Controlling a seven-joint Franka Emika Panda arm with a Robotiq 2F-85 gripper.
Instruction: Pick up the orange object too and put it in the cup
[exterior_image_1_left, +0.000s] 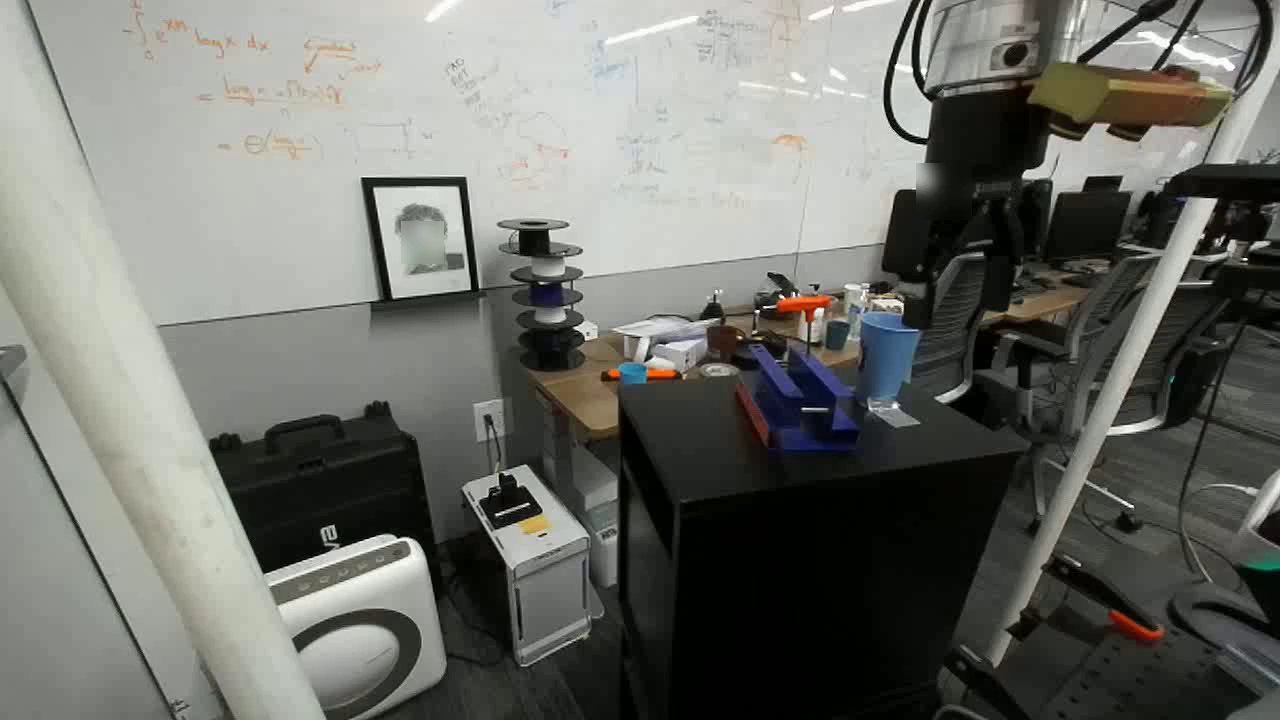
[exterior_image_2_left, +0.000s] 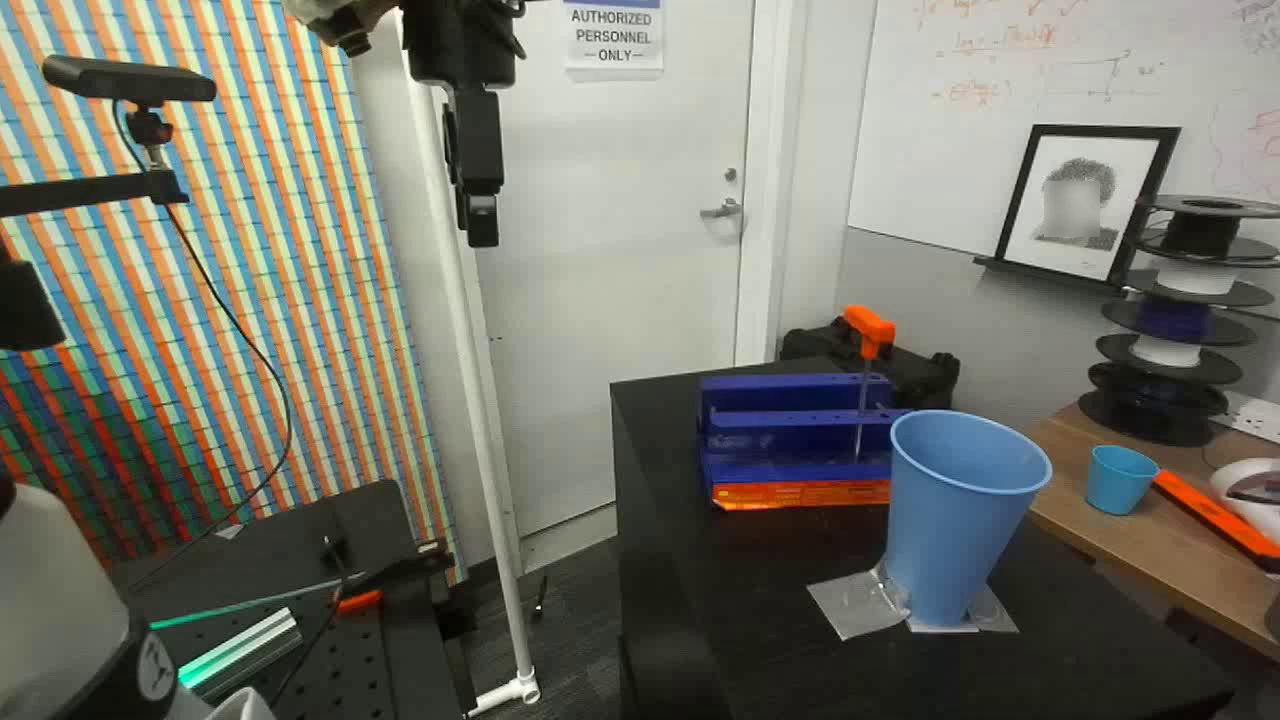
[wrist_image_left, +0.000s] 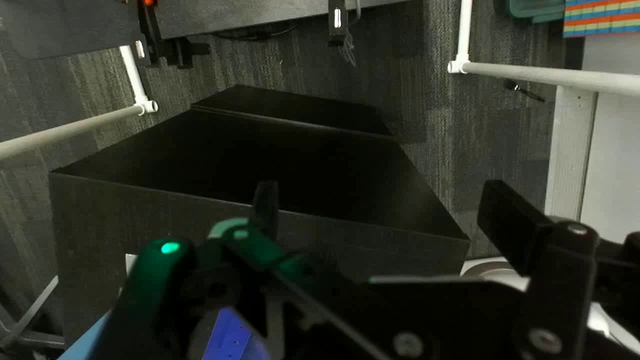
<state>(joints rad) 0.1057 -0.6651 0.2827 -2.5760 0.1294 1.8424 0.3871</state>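
Observation:
An orange-handled tool with a thin metal shaft (exterior_image_1_left: 803, 303) stands upright in the dark blue holder (exterior_image_1_left: 825, 436). The tool (exterior_image_2_left: 868, 328) and the holder (exterior_image_2_left: 790, 440) also show in an exterior view. The light blue cup (exterior_image_1_left: 886, 358) stands upright beside the holder, its base taped to the black cabinet top; the cup (exterior_image_2_left: 955, 540) shows in both exterior views. My gripper (exterior_image_1_left: 958, 305) hangs above the cabinet, apart from tool, holder and cup. In the wrist view my gripper (wrist_image_left: 382, 205) has its fingers wide apart with nothing between them. The tool is out of sight there.
The black cabinet (exterior_image_2_left: 760, 600) carries holder and cup. A wooden desk (exterior_image_1_left: 575, 395) behind holds a smaller blue cup (exterior_image_1_left: 632, 374), an orange tool and clutter. Spools (exterior_image_1_left: 548, 295) are stacked there. White poles (exterior_image_1_left: 1110, 400) stand near the cabinet.

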